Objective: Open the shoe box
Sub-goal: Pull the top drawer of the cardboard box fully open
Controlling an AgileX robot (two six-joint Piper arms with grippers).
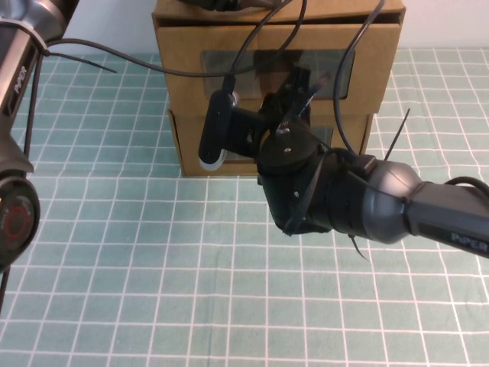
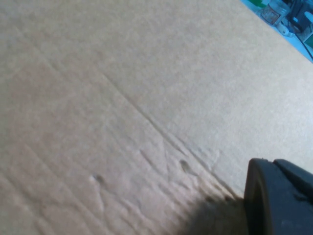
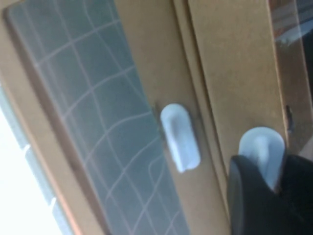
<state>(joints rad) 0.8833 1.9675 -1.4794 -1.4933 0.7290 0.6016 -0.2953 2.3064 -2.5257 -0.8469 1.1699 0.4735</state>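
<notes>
Two brown cardboard shoe boxes are stacked at the back of the table, the upper box (image 1: 191, 69) on the lower box (image 1: 195, 145), each with a dark window in its front panel. My right gripper (image 1: 299, 80) reaches against the upper box's front. Its dark fingers (image 3: 244, 196) are closed around a white handle (image 3: 260, 144) on a cardboard panel. A second white handle (image 3: 180, 137) sits free beside a window (image 3: 98, 122). My left gripper (image 2: 281, 196) shows both dark fingers, close over a plain cardboard surface (image 2: 146, 98).
A green gridded mat (image 1: 153, 267) covers the table in front of the boxes. The left arm (image 1: 15, 115) stands at the left edge. Black cables (image 1: 153, 65) cross in front of the upper box. The right arm's body (image 1: 367, 202) spans the middle right.
</notes>
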